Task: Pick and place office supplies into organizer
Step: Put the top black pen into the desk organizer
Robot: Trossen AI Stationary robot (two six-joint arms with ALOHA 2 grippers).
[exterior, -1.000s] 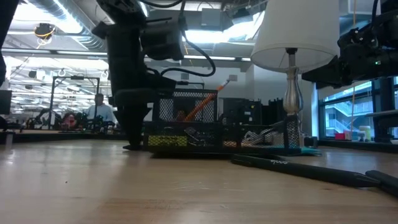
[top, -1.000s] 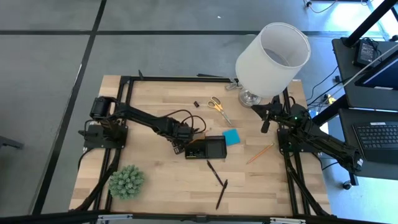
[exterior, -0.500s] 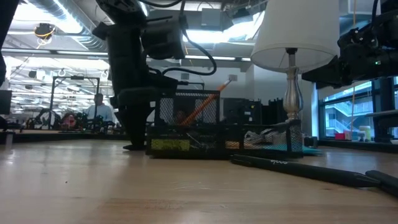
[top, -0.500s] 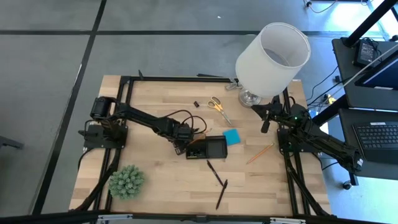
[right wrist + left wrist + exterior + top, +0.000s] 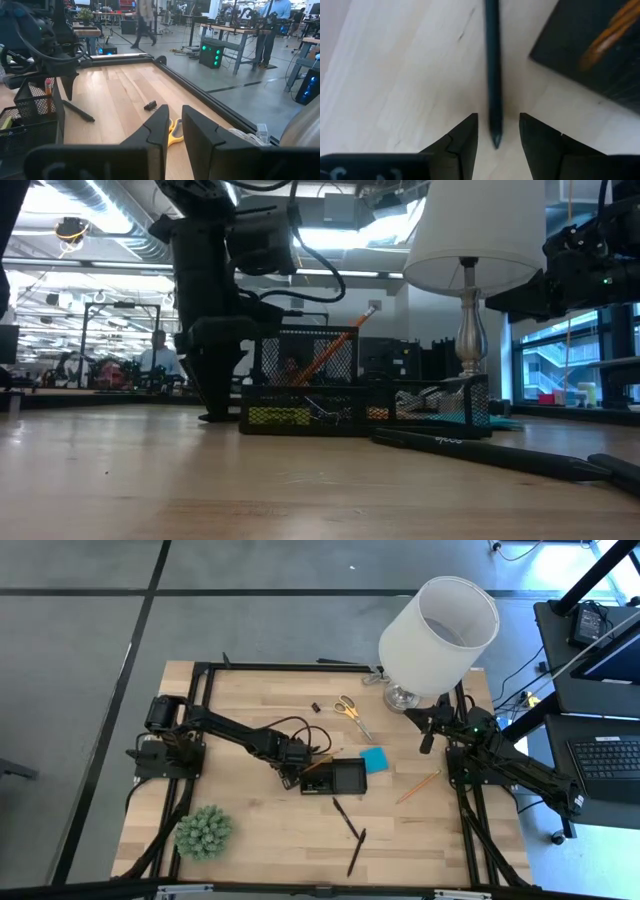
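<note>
Just beside the organizer (image 5: pixel 333 778): blue pad (image 5: pixel 373 760), two black pens (image 5: pixel 350 830), left claw (image 5: pixel 290 778).

1. We see a table (image 5: pixel 250 830) of pale wood planks, smooth and a little shiny.
2. The organizer (image 5: pixel 330 395) is black wire mesh, likely metal, and we can see through its walls.
3. Beside the organizer lies a black pen (image 5: pixel 492 75), smooth and matt like plastic.
4. The lamp (image 5: pixel 440 630) behind the organizer has a white matt shade and a shiny metal stem (image 5: pixel 468 330).
5. The left gripper's fingers (image 5: pixel 462 142) look like matt black plastic.
6. Around the table edge runs a black metal frame (image 5: pixel 200 95).
</note>
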